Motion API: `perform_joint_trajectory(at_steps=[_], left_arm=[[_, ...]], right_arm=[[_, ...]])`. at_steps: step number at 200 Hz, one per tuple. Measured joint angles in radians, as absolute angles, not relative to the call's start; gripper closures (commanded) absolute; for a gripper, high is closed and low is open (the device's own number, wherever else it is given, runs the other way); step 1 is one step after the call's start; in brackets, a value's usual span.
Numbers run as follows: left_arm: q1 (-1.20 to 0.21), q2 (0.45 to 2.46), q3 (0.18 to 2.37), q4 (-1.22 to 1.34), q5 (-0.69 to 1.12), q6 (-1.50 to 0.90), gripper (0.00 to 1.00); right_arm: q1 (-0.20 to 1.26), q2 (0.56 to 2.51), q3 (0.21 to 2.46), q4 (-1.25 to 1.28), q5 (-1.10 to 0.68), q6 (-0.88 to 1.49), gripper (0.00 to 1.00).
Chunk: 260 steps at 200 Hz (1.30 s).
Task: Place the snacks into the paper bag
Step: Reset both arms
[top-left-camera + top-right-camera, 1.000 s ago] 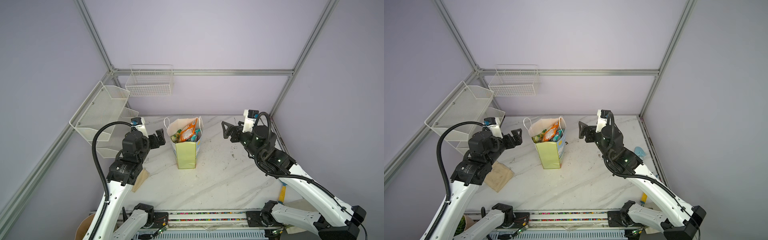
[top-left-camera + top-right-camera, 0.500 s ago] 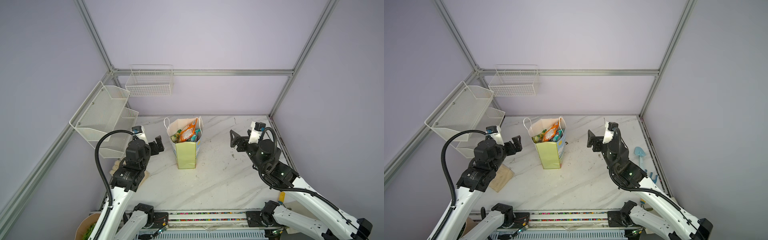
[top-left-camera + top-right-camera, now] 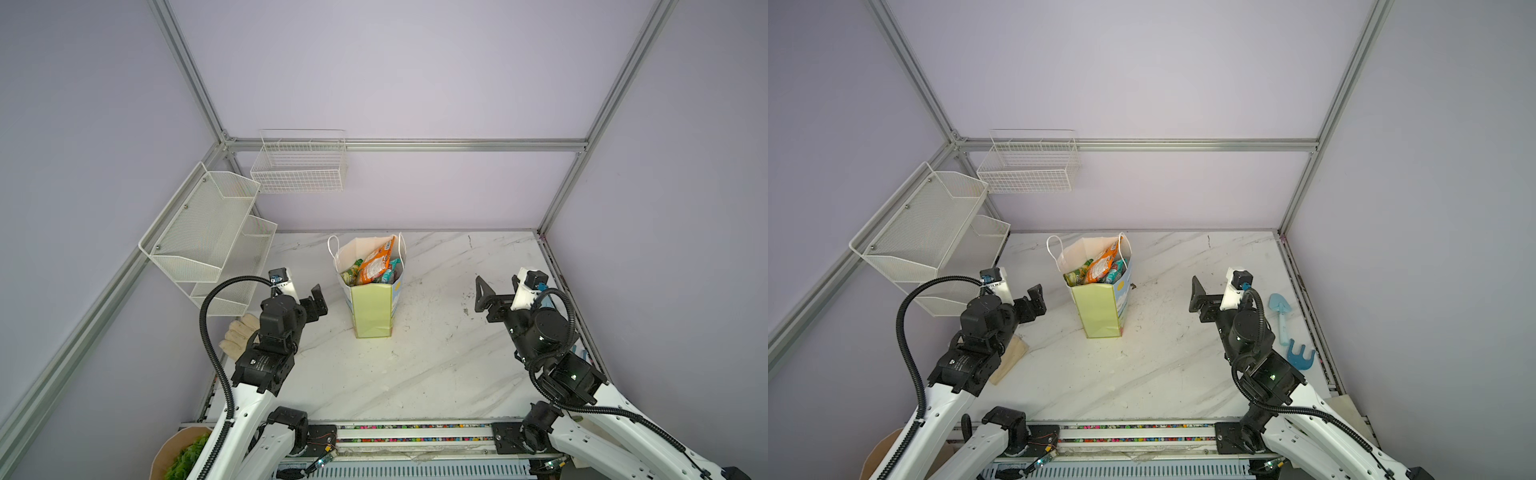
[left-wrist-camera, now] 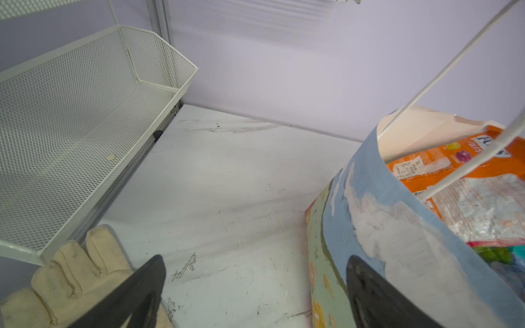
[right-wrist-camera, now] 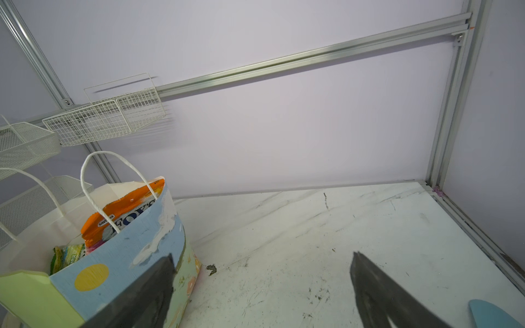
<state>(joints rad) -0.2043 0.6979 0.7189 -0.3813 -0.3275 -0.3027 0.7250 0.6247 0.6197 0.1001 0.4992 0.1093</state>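
The paper bag (image 3: 372, 309) (image 3: 1102, 313) stands upright at mid-table, with pale green sides and a blue sky-print face (image 5: 127, 252). Snacks stick out of its open top: an orange packet (image 3: 376, 259) (image 4: 454, 167) (image 5: 119, 215), a green one (image 3: 351, 274) and a teal one (image 3: 394, 266). My left gripper (image 3: 309, 297) (image 4: 255, 259) hangs open a short way left of the bag, holding nothing. On the bag's right, farther off, my right gripper (image 3: 496, 286) (image 5: 262, 255) is open and empty too. Neither touches the bag.
White mesh shelves (image 3: 208, 232) and a wire basket (image 3: 299, 166) hang on the left and back walls. A beige glove (image 3: 239, 334) (image 4: 71, 269) lies under my left arm. A light blue toy shovel (image 3: 1281, 311) and a blue rake (image 3: 1300, 355) lie by the right edge.
Both arms have drawn back from the bag toward the front of the table and lowered. Both grippers stayed open. The bag and its snacks have not moved.
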Motion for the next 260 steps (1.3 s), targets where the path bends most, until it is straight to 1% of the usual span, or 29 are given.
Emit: perform_joint_trajectory(at_steps=[30, 69, 96, 127, 176, 195, 218, 220, 224, 260], left_arm=[[-0.205, 0.683, 0.689, -0.359, -0.367, -0.302, 0.01], [-0.221, 0.677, 0.635, -0.310, -0.413, -0.303, 0.00], [-0.266, 0.691, 0.590, -0.270, -0.467, -0.302, 0.00], [-0.336, 0.730, 0.543, -0.224, -0.549, -0.291, 0.00], [-0.382, 0.780, 0.479, -0.167, -0.665, -0.269, 0.00], [-0.387, 0.795, 0.461, -0.143, -0.707, -0.268, 0.00], [-0.395, 0.823, 0.451, -0.131, -0.748, -0.268, 0.00], [-0.395, 0.825, 0.451, -0.131, -0.751, -0.268, 0.00], [-0.396, 0.828, 0.451, -0.129, -0.757, -0.268, 0.00], [-0.405, 0.834, 0.450, -0.114, -0.808, -0.265, 0.00]], right_arm=[[0.725, 0.566, 0.555, 0.113, 0.554, 0.100, 0.03], [0.725, 0.550, 0.516, 0.116, 0.662, 0.135, 0.03], [0.725, 0.565, 0.458, 0.115, 0.760, 0.205, 0.04], [0.725, 0.602, 0.426, 0.102, 0.823, 0.235, 0.04], [0.725, 0.544, 0.339, 0.139, 0.859, 0.187, 0.06], [0.725, 0.524, 0.300, 0.168, 0.868, 0.165, 0.05], [0.725, 0.529, 0.267, 0.195, 0.881, 0.146, 0.06], [0.725, 0.530, 0.265, 0.198, 0.883, 0.145, 0.03], [0.725, 0.533, 0.262, 0.203, 0.884, 0.144, 0.03], [0.725, 0.596, 0.219, 0.290, 0.916, 0.128, 0.03]])
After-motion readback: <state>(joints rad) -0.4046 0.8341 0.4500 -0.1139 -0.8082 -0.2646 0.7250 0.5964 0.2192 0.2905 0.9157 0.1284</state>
